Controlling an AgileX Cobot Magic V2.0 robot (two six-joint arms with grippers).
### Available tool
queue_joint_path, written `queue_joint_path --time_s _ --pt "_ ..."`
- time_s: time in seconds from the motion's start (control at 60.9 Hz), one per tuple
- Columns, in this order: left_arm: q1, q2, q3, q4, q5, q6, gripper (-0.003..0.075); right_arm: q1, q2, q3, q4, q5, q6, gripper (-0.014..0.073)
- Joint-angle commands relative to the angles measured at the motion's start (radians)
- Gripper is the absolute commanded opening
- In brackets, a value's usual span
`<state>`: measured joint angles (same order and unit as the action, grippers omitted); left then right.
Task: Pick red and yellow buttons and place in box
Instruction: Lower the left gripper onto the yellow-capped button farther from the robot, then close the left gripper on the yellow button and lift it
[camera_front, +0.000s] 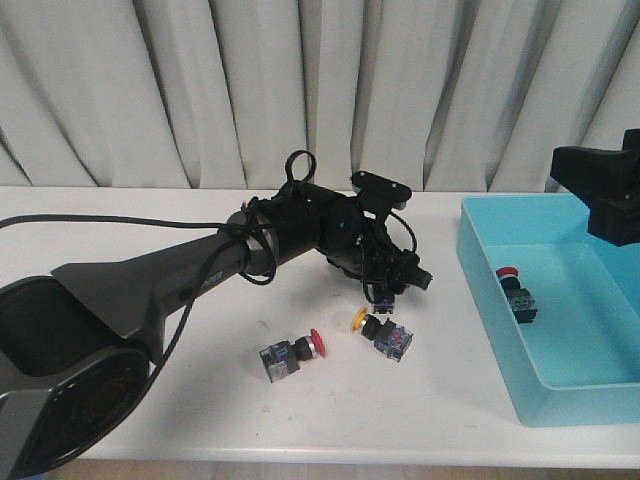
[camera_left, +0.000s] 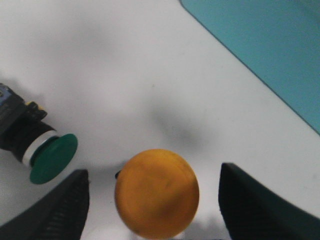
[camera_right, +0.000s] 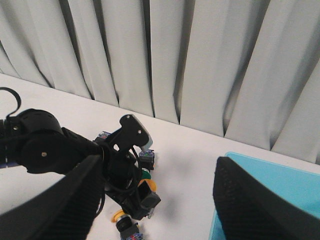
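Left pincer (camera_left: 155, 200) spread wide, fingers either side of a yellow button (camera_left: 157, 193) without touching it; a green-capped switch (camera_left: 37, 147) lies just beside. On the desk (camera_front: 130, 250) a red button (camera_front: 292, 355) and another yellow button (camera_front: 382, 332) lie near each other, one red button (camera_front: 517, 292) already in the box (camera_front: 480, 300). Right pincer (camera_right: 155, 200) also wide, empty, raised over the box side.

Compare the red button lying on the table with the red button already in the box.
Place: the red button on the table lies on the white table; the red button in the box rests on the floor of the turquoise box.
Pose: the table one's cap faces right, toward the box; the boxed one's cap points toward the curtain.
Both have a round red cap on a dark blocky body.
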<state>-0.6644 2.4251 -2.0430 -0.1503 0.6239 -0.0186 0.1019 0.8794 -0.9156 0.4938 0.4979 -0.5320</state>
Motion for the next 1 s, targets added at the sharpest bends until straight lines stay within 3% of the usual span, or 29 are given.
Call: queue_joint_path --time_s 0.0,0.148,0.279,0.378,0.657,0.985 --pt "-0.012 -0.061 -0.032 -0.011 -0.038 0.003 0.0533 0.002 -0.011 -0.025 0.012 -0.055 -0.001 0.0461" --pt "-0.015 -0.057 -0.032 -0.011 -0.053 0.003 0.0531 0.002 -0.011 -0.025 0.012 -0.054 -0.001 0.0461" --pt "-0.015 -0.057 -0.032 -0.011 -0.058 0.003 0.0477 0.002 -0.011 -0.025 0.012 -0.054 -0.001 0.0461" --pt "-0.015 -0.057 -0.032 -0.009 -0.064 0.003 0.0383 0.002 -0.011 -0.025 0.012 -0.054 -0.001 0.0461" --pt "-0.015 -0.057 -0.032 -0.008 -0.101 0.003 -0.0006 0.002 -0.011 -0.025 0.012 -0.052 -0.002 0.0461" --pt "0.0 -0.2 -0.033 -0.012 0.008 0.0 -0.0007 0.158 0.036 -0.025 -0.151 -0.061 -0.05 0.0461"
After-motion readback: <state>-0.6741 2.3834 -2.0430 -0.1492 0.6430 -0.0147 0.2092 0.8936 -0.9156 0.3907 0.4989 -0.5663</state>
